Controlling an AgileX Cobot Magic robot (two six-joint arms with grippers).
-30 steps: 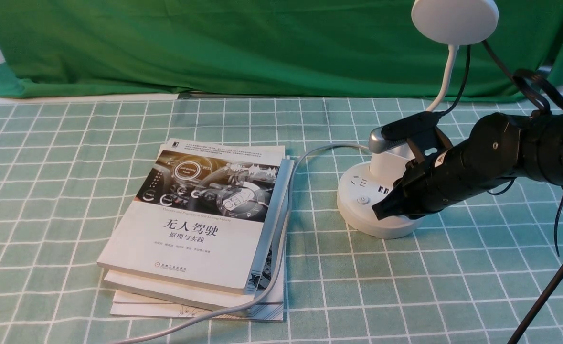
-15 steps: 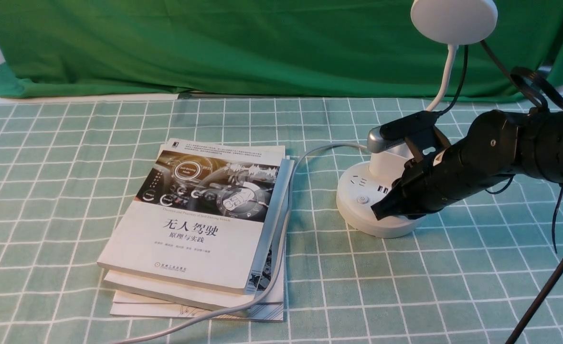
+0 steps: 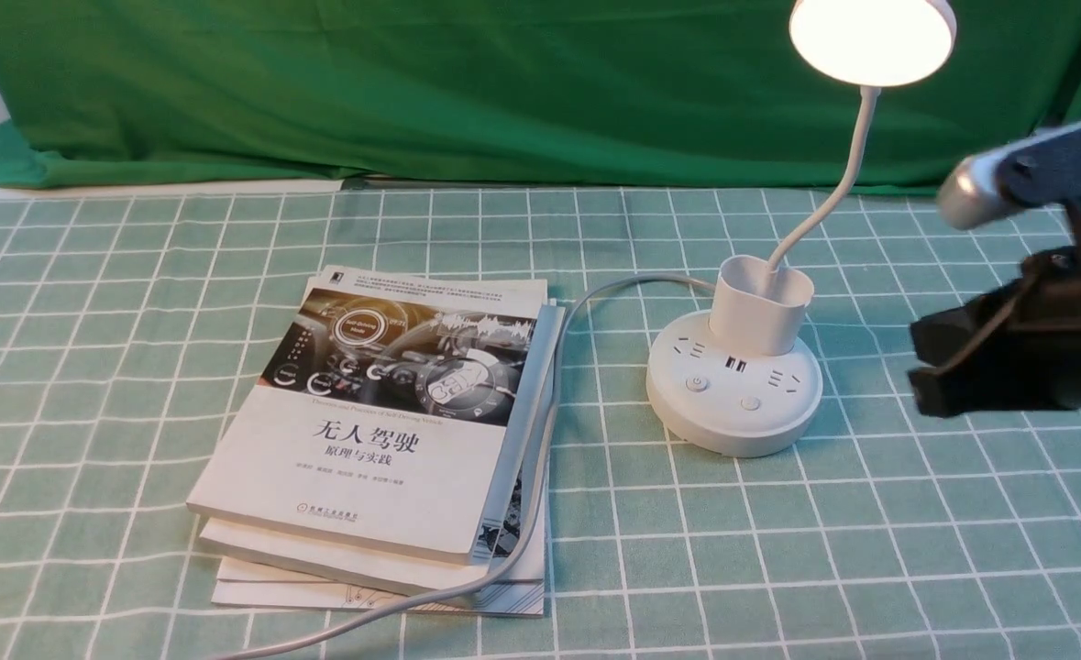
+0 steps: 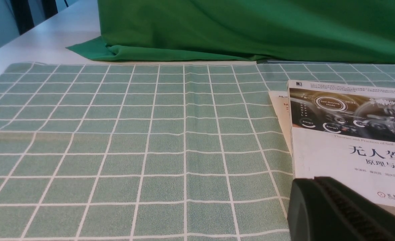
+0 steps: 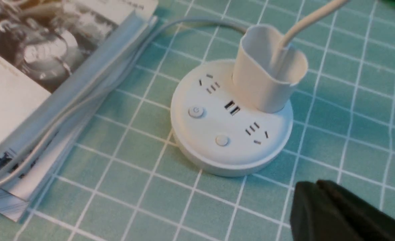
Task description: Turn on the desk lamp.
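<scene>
Since the desk lamp is lit, standing just right of the books, the right gripper, jaws seemingly pressed together on nothing, should be kept clear of the buttons, while the left gripper is shut on nothing.

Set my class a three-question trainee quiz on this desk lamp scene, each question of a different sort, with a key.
1. True or false: the head of the desk lamp is lit.
2. Where is the right gripper relative to the lamp's base?
A. pressing a button
B. clear of it, on the robot's right
C. inside the cup holder
3. Fill in: a grey ___ runs from the base along the stack of books.

Key: 1 true. 2 B. 3 cable.
</scene>
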